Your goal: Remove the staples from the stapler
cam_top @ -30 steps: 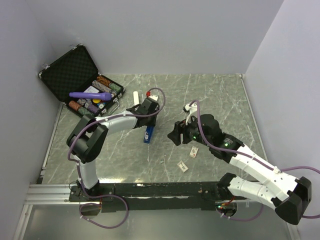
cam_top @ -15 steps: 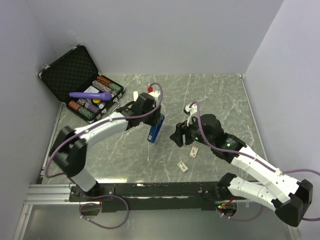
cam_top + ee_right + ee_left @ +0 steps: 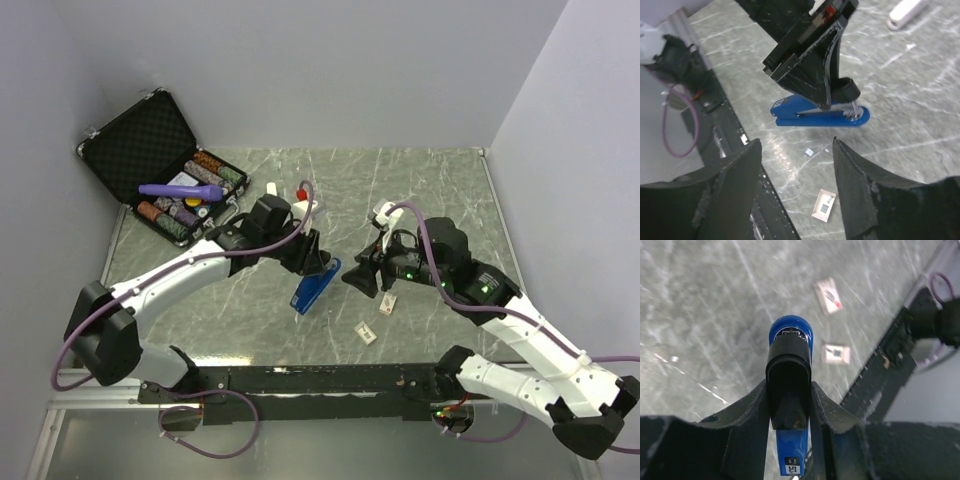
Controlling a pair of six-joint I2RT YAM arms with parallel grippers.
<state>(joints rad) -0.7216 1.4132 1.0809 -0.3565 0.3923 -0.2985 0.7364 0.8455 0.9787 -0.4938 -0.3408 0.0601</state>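
Shows the stapler [image 3: 810, 112] above the middle of the bench [image 3: 440, 190], tilted, clamped across its black upper part by the left end effector [image 3: 789, 390], rounded blue nose pointing away from that wrist. Cannot tell whether the nose touches the surface. Places the right end effector [image 3: 797, 170] just beside it, fingers apart and holding nothing.

Reads, as a judgement, as the presentation step: one arm steadying the body so the other can open it and draw out the staples. To do it well:
- Hold the left clamp firm and motionless, leaving nose and underside exposed.
- Line the right fingers up with the slim body before closing.
- Pinch a black or metal part rather than the slick blue shell.
- Pull along the length, not across it, to avoid twisting the stapler out of the clamp.
- Work low over the bench so loose staples drop close by.

Materials and shapes:
- Glossy bright blue plastic shell, long and narrow.
- Matt black cap with rounded corners.
- Glint of bare metal near the nose in the right wrist view.
- Smooth grey-green bench, veined like marble.
- Two small flat white boxes [image 3: 367, 333] lying near the stapler.
- Rounded white bar [image 3: 271, 190] further back.
- Open black case [image 3: 140, 140] at the far left corner, well apart, dimpled lid lining, chips in rows.
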